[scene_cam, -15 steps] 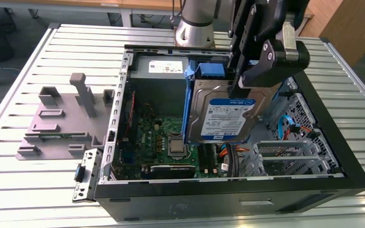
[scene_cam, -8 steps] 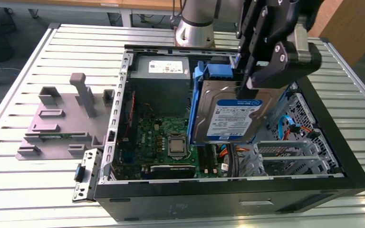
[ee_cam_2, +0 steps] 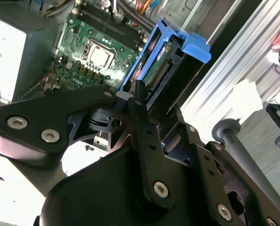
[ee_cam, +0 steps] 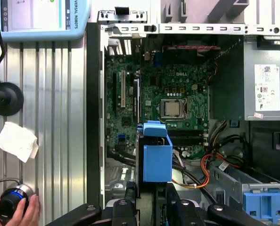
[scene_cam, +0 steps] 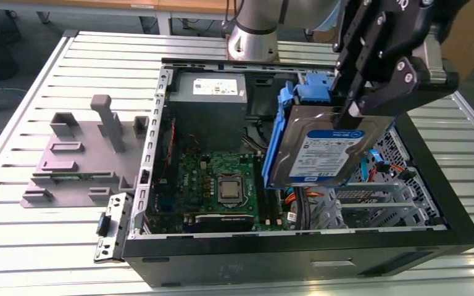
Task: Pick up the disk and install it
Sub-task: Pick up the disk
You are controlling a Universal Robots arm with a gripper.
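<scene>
Bright even light; second wrist view perhaps overexposed in patches.

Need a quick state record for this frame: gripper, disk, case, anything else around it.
grip: gripper shut on the disk, fingers at its upper edge
disk pose: standing on edge, slightly tilted, label toward the exterior camera
disk place: held over the open case, not yet installed
case contents: motherboard exposed; grey power supply at the far end
table: grey fixture at the exterior view's left of the case
person: hand holding a small black object, in the first wrist view
</scene>
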